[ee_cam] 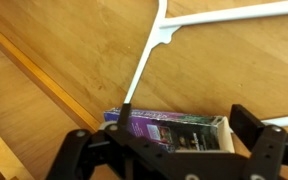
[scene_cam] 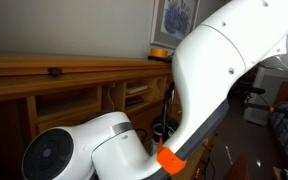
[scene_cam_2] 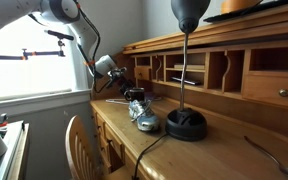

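Note:
In the wrist view a purple printed box (ee_cam: 169, 128) with a white end lies flat on the wooden desk top (ee_cam: 214, 60). My gripper (ee_cam: 164, 138) hangs just above it, open, one dark finger (ee_cam: 79, 142) over the box's left end and the other past its right end; neither touches it. A white plastic hanger (ee_cam: 149, 55) lies beyond the box, its thin stem reaching the box's far left corner. In an exterior view the gripper (scene_cam_2: 136, 100) points down at the desk near the hutch, and a shiny silvery object (scene_cam_2: 146, 122) sits just in front of it.
A lamp with a round black base (scene_cam_2: 185, 124) stands on the desk close to the gripper. The hutch's cubbyholes (scene_cam_2: 219, 70) run along the back. A wooden chair (scene_cam_2: 79, 140) stands before the desk. The white arm (scene_cam: 219, 70) blocks much of an exterior view.

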### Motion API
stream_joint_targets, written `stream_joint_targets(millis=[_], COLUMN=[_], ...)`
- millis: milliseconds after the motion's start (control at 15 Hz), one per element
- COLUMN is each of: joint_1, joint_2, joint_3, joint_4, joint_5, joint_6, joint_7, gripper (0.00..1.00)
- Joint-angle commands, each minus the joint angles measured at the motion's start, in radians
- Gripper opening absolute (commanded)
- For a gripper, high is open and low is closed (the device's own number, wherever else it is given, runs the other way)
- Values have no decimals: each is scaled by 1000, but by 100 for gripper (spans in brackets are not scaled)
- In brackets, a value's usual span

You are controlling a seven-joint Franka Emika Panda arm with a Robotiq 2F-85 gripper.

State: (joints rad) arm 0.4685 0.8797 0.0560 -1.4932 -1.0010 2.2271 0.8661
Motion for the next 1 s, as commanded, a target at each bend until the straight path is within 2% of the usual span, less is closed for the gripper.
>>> stream_joint_targets(millis=[0, 933], joint_1=[-13, -10], joint_2=[18, 68], joint_3=[8, 0], joint_4=[16, 75], joint_5=[27, 41], joint_6=[-2, 34], joint_7=[-39, -41], gripper=[100, 100])
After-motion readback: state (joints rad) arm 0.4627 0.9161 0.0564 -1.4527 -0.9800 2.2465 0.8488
